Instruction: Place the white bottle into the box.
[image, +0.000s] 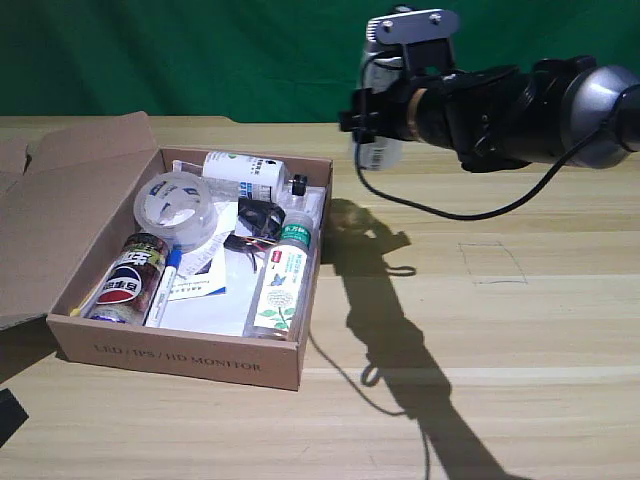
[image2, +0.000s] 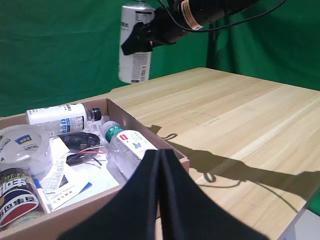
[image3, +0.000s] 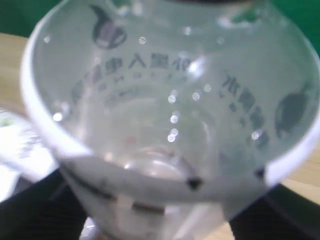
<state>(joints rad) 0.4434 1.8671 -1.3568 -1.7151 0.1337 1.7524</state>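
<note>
Open cardboard box on table held Pepsi can, marker, tape roll, green-capped clear bottle, papers, short white bottle. Beyond box's far right corner in exterior view, right gripper clamped white bottle upright, mid-air.

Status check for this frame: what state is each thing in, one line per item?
white bottle: held upright in the air by the right claw, beyond the box's far corner.
box: open, flap folded back, already crowded.
shorter white bottle: lying on its side inside.
green-capped clear bottle: lying inside along the wall.
tape roll: lying flat inside.
</note>
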